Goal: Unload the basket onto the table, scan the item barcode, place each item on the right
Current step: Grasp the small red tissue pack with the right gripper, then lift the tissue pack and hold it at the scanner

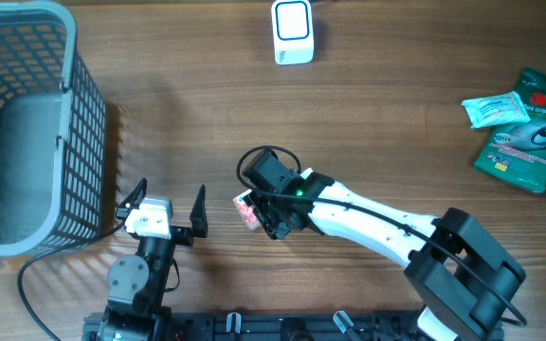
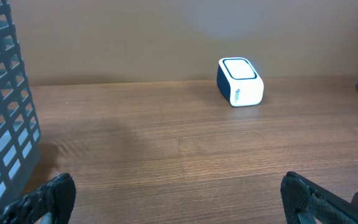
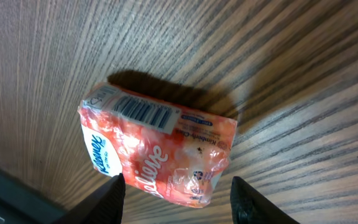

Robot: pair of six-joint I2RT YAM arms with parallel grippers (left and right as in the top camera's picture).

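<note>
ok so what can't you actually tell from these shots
- Right wrist: pack's lower end is between the fingertips; whether the right end effector grips it is unclear.
- Overhead: pack mostly under that end effector, barcode hidden.
- Overhead: basket cut by left edge.
- Overhead: print on green packets too small.

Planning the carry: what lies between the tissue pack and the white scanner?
Overhead view: the right gripper body and its black cable loop hang just beyond the tissue pack; past them, bare wooden table up to the scanner.
</note>
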